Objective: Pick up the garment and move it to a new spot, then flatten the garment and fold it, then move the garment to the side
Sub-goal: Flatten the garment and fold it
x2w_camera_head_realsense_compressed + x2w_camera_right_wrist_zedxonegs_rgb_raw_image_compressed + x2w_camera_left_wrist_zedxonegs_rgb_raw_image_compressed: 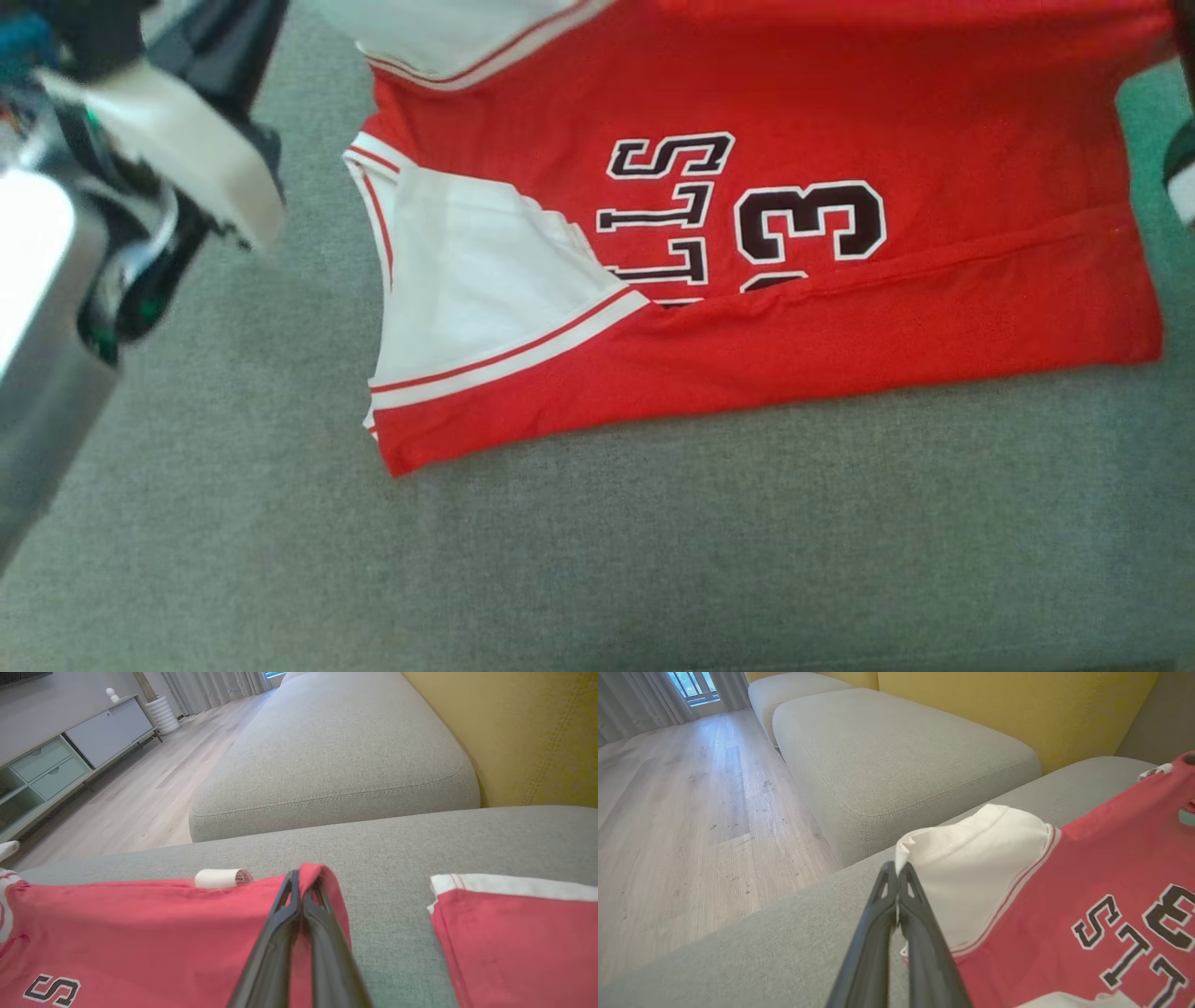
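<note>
garment: smooth matt cloth, red/wht. sofa: rough grey woven fabric. floor: wood, slight sheen.

Head view: steep downward look, close over the jersey on the grey cushion.

Left wrist view: low over that cushion, sighting along the left gripper toward the next cushion, the yellow backrest and the wooden floor.

Right wrist view: equally low, along the right gripper, facing much the same way.

All three views share the jersey's lettering.
</note>
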